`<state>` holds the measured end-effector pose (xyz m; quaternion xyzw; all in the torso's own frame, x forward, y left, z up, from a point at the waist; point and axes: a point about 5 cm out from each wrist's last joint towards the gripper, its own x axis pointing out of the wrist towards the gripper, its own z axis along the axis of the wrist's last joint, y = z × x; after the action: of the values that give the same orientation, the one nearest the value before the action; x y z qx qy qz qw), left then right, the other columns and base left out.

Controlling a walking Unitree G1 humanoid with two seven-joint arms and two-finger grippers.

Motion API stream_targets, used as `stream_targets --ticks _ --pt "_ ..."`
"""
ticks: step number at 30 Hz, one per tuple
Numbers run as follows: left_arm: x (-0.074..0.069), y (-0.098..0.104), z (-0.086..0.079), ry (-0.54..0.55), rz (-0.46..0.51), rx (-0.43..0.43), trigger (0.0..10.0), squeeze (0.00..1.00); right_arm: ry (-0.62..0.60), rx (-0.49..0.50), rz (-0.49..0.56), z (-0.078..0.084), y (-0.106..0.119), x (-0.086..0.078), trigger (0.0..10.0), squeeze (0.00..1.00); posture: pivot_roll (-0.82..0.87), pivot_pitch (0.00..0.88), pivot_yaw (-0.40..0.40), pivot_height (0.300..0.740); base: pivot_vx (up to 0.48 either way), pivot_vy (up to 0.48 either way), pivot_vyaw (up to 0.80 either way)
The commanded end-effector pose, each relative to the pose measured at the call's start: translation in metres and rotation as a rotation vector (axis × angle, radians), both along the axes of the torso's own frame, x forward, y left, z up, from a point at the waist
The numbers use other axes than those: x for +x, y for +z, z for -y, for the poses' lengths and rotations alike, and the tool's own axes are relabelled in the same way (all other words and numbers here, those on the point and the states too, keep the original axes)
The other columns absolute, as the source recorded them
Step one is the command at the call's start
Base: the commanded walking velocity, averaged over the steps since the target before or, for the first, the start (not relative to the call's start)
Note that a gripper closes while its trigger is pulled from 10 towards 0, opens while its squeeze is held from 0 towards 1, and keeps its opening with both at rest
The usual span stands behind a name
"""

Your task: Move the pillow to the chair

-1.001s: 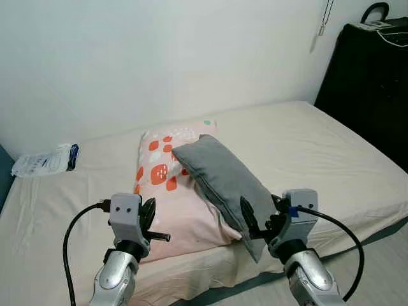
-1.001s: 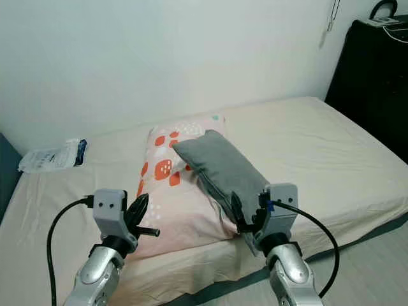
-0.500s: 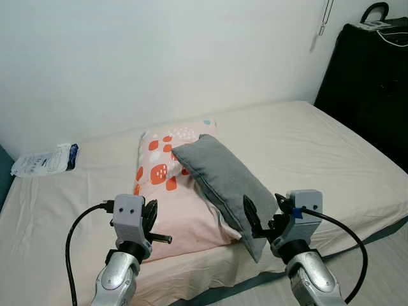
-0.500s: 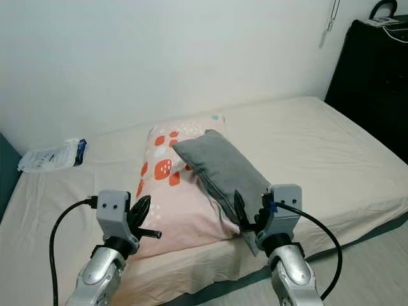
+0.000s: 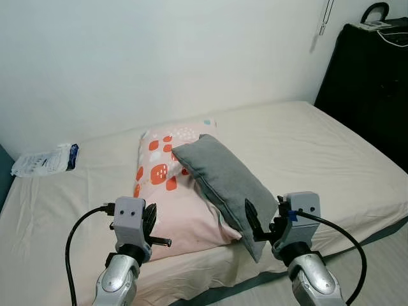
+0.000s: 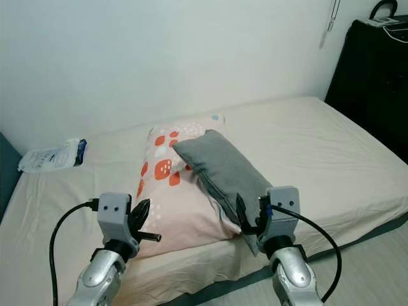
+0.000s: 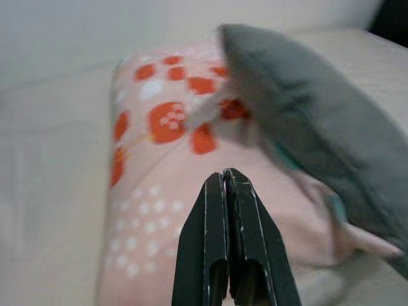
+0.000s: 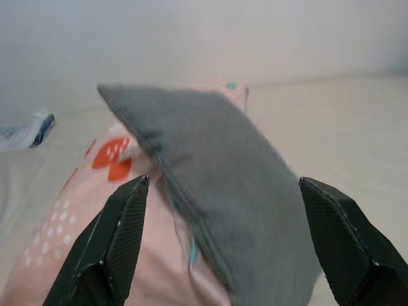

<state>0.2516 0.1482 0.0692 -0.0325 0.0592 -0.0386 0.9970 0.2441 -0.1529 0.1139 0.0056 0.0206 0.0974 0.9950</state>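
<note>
The soft grey fabric pillow lies on the wide cream bed, near the front edge, and it leans on top of the bigger pink pillow with orange and white spots. One grey corner hangs a little over the side of the bed. In the last second the pillows have not moved at all. The robot's arms have hardly moved either, so the grab has not started yet. The right gripper sits just in front of the grey pillow's hanging corner, and its two black fingers are spread wide with the pillow between them, but they do not touch it. The left gripper points at the pink pillow, and its two black fingers are pressed tight together with nothing in them. I think the right one must go forward and squeeze next. No chair can be seen here, so the robot will likely have to turn and walk to find it. A white plastic packet lies far off by the white wall, and a tall black cabinet stands past the bed on the right.
</note>
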Motion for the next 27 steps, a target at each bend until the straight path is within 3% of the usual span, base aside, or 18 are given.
stream_targets --ticks 1,2,5,8,11,13,15,18,19,23,24,25,26,27 --pt "0.016 -0.01 -0.021 0.056 -0.087 0.1 10.0 0.0 -0.034 -0.037 0.003 -0.003 0.004 0.03 10.0 0.0 0.05 0.0 -0.004 0.74 0.0 0.0 0.0" --pt "0.016 -0.01 -0.021 0.056 -0.087 0.1 10.0 0.0 -0.034 -0.037 0.003 -0.003 0.004 0.03 10.0 0.0 0.05 0.0 -0.004 0.74 0.0 0.0 0.0" --pt "0.036 -0.003 -0.027 0.069 -0.088 0.157 10.0 0.0 -0.042 -0.059 -0.065 -0.005 0.001 0.051 10.0 0.0 0.07 0.0 -0.023 0.74 0.0 0.0 0.0" --pt "0.049 0.01 -0.027 0.035 -0.036 0.141 10.0 0.0 -0.078 -0.018 -0.161 -0.003 -0.013 0.056 10.0 0.0 0.08 0.0 -0.04 0.74 0.0 0.0 0.0" --pt "0.05 0.014 -0.028 0.027 -0.016 0.121 10.0 0.0 -0.098 -0.019 -0.176 -0.001 -0.018 0.054 10.0 0.0 0.08 0.0 -0.039 0.74 0.0 0.0 0.0" --pt "0.043 0.01 -0.03 0.034 -0.029 0.096 10.0 0.0 -0.09 0.004 -0.173 -0.001 -0.016 0.049 10.0 0.0 0.07 0.0 -0.031 0.74 0.0 0.0 0.0" --pt "0.032 0.005 -0.025 0.028 -0.031 0.115 10.0 0.0 -0.048 0.016 -0.147 -0.005 -0.007 0.046 10.0 0.24 0.06 0.0 -0.022 0.74 0.0 0.0 0.0" --pt "0.031 0.005 -0.024 0.025 -0.027 0.121 10.0 0.0 -0.042 0.012 -0.144 -0.006 -0.007 0.045 10.0 0.24 0.06 0.0 -0.022 0.74 0.0 0.0 0.0" --pt "0.029 0.004 -0.024 0.029 -0.025 0.127 10.0 0.0 -0.03 -0.003 -0.14 -0.007 -0.007 0.042 10.0 0.51 0.06 0.0 -0.023 0.74 0.0 0.0 0.0" --pt "0.026 0.002 -0.023 0.035 -0.026 0.133 10.0 0.0 -0.01 -0.023 -0.135 -0.01 -0.009 0.038 10.0 0.48 0.05 0.0 -0.03 0.74 0.0 0.0 0.0" --pt "0.024 0.0 -0.024 0.039 -0.026 0.139 10.0 0.0 0.0 -0.038 -0.137 -0.012 -0.013 0.035 10.0 0.39 0.06 0.0 -0.039 0.74 0.0 0.0 0.0" --pt "0.024 0.0 -0.024 0.039 -0.026 0.139 10.0 0.0 0.0 -0.038 -0.137 -0.012 -0.013 0.035 10.0 0.39 0.06 0.0 -0.039 0.74 0.0 0.0 0.0" --pt "0.024 0.0 -0.025 0.041 -0.025 0.141 10.0 0.0 0.005 -0.038 -0.137 -0.015 -0.015 0.033 10.0 0.0 0.05 0.0 -0.043 0.74 0.0 0.0 0.0" --pt "0.024 0.0 -0.025 0.041 -0.025 0.141 10.0 0.0 0.005 -0.038 -0.137 -0.015 -0.015 0.033 10.0 0.0 0.05 0.0 -0.043 0.74 0.0 0.0 0.0"
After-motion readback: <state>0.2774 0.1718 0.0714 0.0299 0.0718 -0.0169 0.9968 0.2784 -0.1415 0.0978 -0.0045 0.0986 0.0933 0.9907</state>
